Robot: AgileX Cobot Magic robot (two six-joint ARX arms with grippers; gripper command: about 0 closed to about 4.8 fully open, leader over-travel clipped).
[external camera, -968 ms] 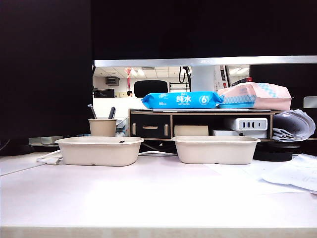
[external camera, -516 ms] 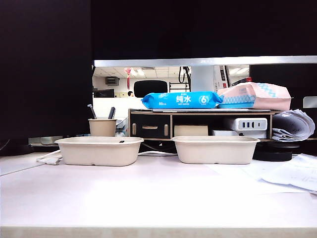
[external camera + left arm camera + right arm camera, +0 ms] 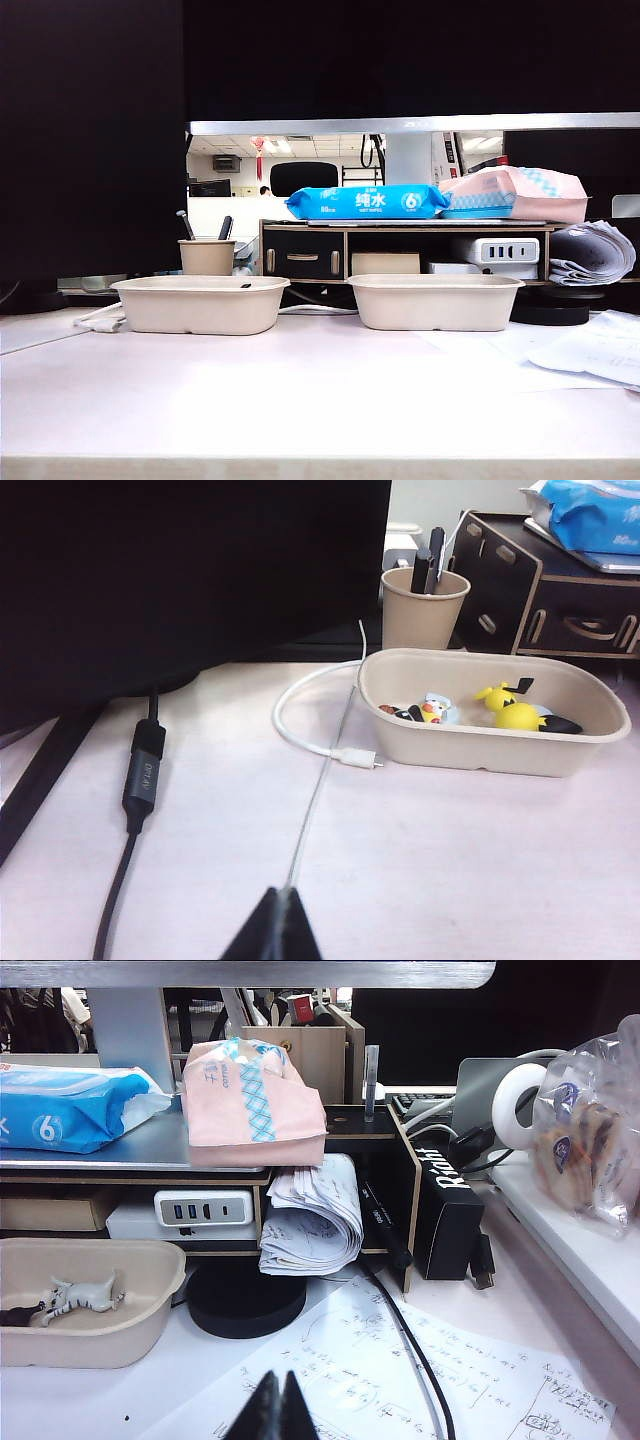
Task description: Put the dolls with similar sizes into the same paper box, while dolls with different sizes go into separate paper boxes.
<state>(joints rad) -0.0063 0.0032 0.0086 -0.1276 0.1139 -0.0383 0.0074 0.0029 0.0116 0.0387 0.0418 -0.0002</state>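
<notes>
1. Two shallow beige pulp-paper trays, rectangular with rounded corners and flared rims, side by side on the white table (image 3: 300, 400): left paper box (image 3: 200, 304), right paper box (image 3: 436, 301), apart from each other.
2. Inside the left paper box, per the left wrist view: yellow-and-black mouse-like doll (image 3: 518, 713) toward one end; pale-blue doll (image 3: 436, 709) with an orange beak near the middle; dark part beside it, too small to identify.
3. Inside the right paper box, per the right wrist view: white-grey striped doll (image 3: 82, 1294) lying on the floor of the tray; black doll (image 3: 18, 1315) beside it, cut by the frame edge.
4. Left gripper (image 3: 278, 925): well above the table, well short of the left paper box, dark fingertips pressed together, nothing between them.
5. Right gripper (image 3: 274, 1408): well above handwritten papers (image 3: 420, 1380), to the side of the right paper box, fingertips closed together, nothing held.
6. Behind the left paper box: beige cup (image 3: 207, 257) with pens; white cable (image 3: 300, 730) beside the tray.
</notes>
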